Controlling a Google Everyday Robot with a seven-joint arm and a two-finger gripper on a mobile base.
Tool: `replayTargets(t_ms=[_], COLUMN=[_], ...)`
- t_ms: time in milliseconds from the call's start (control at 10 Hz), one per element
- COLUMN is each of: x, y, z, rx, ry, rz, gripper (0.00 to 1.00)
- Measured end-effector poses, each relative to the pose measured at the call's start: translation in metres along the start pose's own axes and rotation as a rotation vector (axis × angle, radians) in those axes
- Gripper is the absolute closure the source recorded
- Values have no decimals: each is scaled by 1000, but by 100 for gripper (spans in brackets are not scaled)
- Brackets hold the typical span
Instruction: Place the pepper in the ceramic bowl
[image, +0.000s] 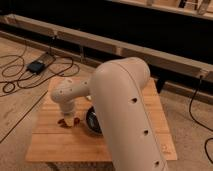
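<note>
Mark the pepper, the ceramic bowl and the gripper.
pepper (63, 121), camera view, red end showing under the gripper.
ceramic bowl (91, 123), camera view, its visible dark left rim.
gripper (69, 119), camera view, its lower end, just left of the ceramic bowl.

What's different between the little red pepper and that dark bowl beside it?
The pepper is red and small; the ceramic bowl is dark and far bigger. The pepper is at the tip of the gripper; the ceramic bowl is half hidden behind the arm. Both are down at the wooden table.
</note>
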Motion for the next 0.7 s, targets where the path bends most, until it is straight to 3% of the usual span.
replayTargets(t_ms=[300,700], x=[-1,28], y=[-7,-21], z=[-26,-69], rx=[38,98], ry=[-44,-92], rz=[-10,22], gripper=[100,100])
